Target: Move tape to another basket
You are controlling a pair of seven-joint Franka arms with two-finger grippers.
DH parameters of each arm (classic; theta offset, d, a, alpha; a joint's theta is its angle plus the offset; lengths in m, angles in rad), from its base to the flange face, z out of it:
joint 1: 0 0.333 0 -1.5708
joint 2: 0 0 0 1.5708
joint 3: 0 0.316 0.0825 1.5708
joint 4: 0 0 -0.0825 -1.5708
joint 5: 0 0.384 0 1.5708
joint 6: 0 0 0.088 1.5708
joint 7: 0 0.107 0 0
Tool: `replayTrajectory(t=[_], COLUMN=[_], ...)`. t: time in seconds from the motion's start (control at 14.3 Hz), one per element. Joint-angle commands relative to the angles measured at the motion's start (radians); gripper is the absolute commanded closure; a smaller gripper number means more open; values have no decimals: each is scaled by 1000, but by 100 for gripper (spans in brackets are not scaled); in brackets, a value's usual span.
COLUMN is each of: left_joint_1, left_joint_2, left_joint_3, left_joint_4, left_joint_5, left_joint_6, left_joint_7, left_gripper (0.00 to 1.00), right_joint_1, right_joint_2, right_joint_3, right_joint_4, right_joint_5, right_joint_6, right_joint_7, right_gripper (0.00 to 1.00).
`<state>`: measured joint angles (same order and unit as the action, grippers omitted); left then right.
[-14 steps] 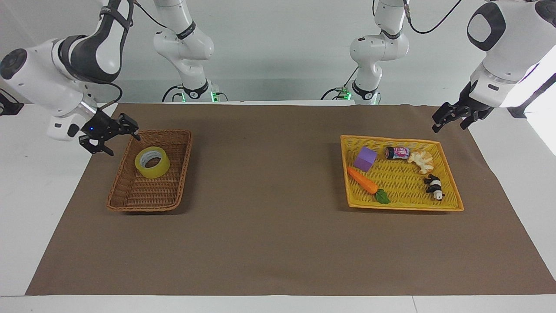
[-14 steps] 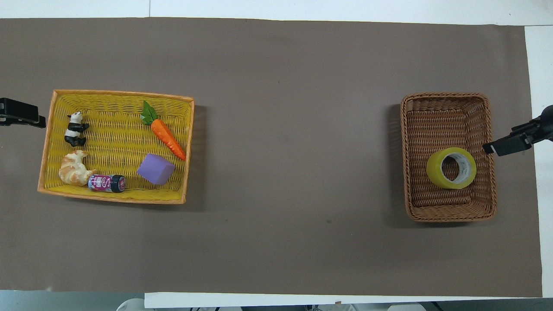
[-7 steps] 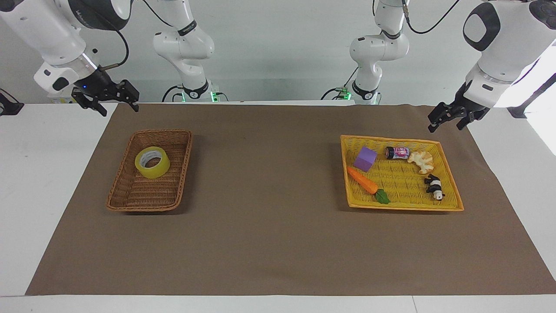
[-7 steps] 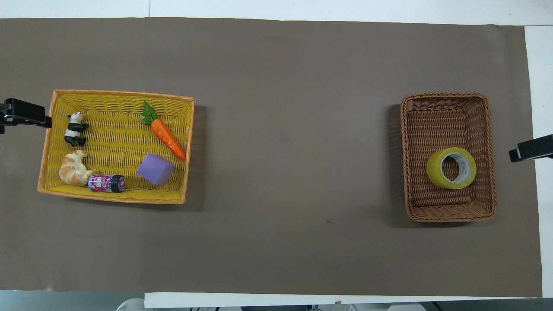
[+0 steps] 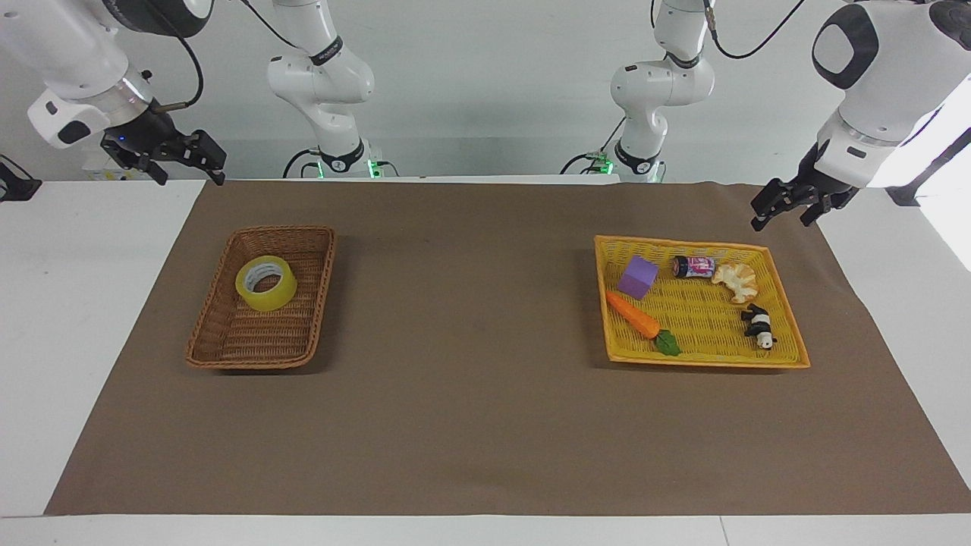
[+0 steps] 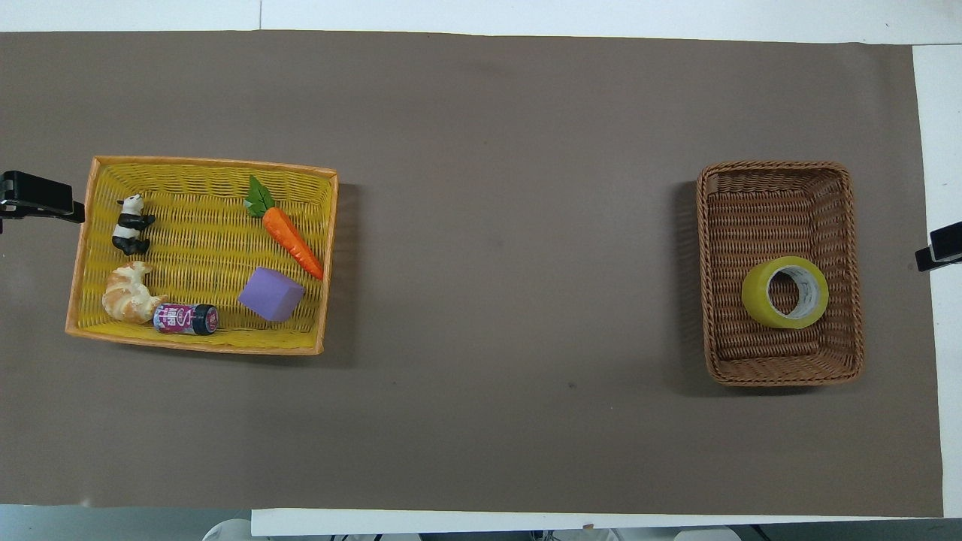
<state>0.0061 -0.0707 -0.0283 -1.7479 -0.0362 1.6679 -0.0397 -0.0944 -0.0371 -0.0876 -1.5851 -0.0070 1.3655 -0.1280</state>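
Observation:
The tape (image 5: 266,283), a yellow roll lying flat, rests in the brown wicker basket (image 5: 220,345) at the right arm's end of the table. It also shows in the overhead view (image 6: 785,292), in the half of the basket (image 6: 778,174) nearer the robots. My right gripper (image 5: 192,176) is open and empty, raised over the middle of the mat's end edge, apart from the basket; only its tip (image 6: 943,249) shows from overhead. My left gripper (image 5: 780,222) is open and empty, in the air beside the yellow tray's outer short side.
A flat yellow woven tray (image 5: 705,360) at the left arm's end holds a purple block (image 5: 637,276), a carrot (image 5: 633,315), a small can (image 5: 694,266), a croissant (image 5: 736,280) and a toy panda (image 5: 758,326). A brown mat (image 5: 470,364) covers the table.
My right gripper has risen from beside the basket's rim and drawn back toward the table's end. The left gripper shifted only slightly. The tape has not moved.

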Motion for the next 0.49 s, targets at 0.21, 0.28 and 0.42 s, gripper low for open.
replayTrajectory(t=[0.21, 0.28, 0.42], left_joint_1=[0, 0, 0], left_joint_2=[-6, -6, -6], left_joint_3=[5, 5, 5], left_joint_4=[-1, -1, -1], left_joint_5=[-8, -7, -7], left_joint_6=[-8, -7, -7], left_joint_7=[7, 7, 7], left_gripper=[0, 0, 0], right_joint_1=[10, 10, 10], right_joint_2=[-26, -23, -21], right_joint_3=[2, 3, 3], right_joint_4=[-65, -62, -61], right_joint_5=[-22, -22, -22], right_joint_6=[41, 40, 43], right_joint_7=[13, 13, 13], right_gripper=[0, 0, 0])
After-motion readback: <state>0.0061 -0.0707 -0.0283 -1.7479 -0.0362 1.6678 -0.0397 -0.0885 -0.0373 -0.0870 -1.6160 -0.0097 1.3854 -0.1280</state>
